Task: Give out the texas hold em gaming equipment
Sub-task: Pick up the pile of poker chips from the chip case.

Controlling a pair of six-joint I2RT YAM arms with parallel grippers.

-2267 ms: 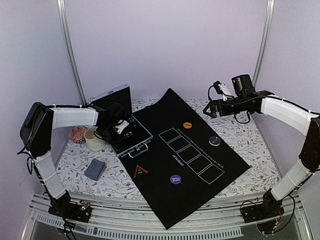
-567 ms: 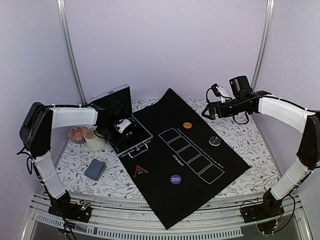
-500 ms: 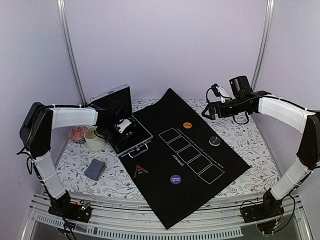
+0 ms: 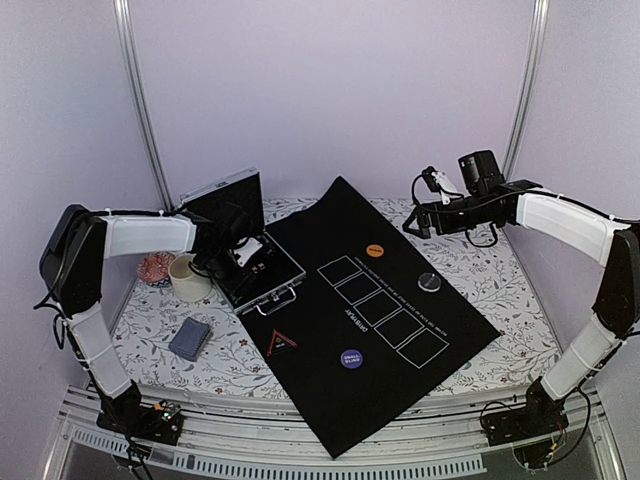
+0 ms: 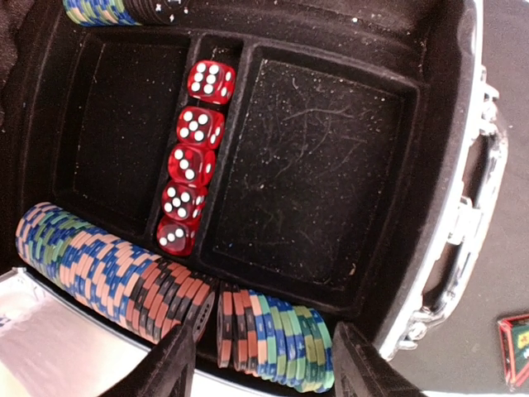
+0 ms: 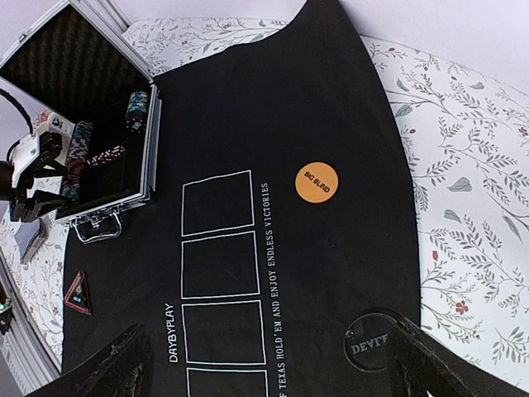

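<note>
In the left wrist view my left gripper (image 5: 266,368) hangs low over the open silver case (image 5: 463,207). Its fingers (image 5: 169,364) stand on either side of a short upright stack of red, blue and green poker chips (image 5: 273,331), open, with small gaps. A longer row of chips (image 5: 91,265) lies to the left. On the black mat (image 4: 380,320) lie an orange button (image 6: 316,183), a dark button (image 6: 376,341), a purple button (image 4: 351,358) and a red-edged triangle (image 4: 281,343). The grey-blue cards (image 4: 189,339) lie on the tablecloth. My right gripper (image 6: 277,372) hovers open and empty high above the mat.
Red dice (image 5: 194,157) fill the case's middle slot, and more chips (image 5: 116,10) sit at its far edge. A cream cup (image 4: 185,278) and a pink patterned thing (image 4: 155,267) stand left of the case. The case lid (image 4: 225,200) stands upright behind my left gripper.
My left gripper has shifted a little inside the case and its jaws have narrowed slightly around the chips. The right arm has drifted slightly left.
</note>
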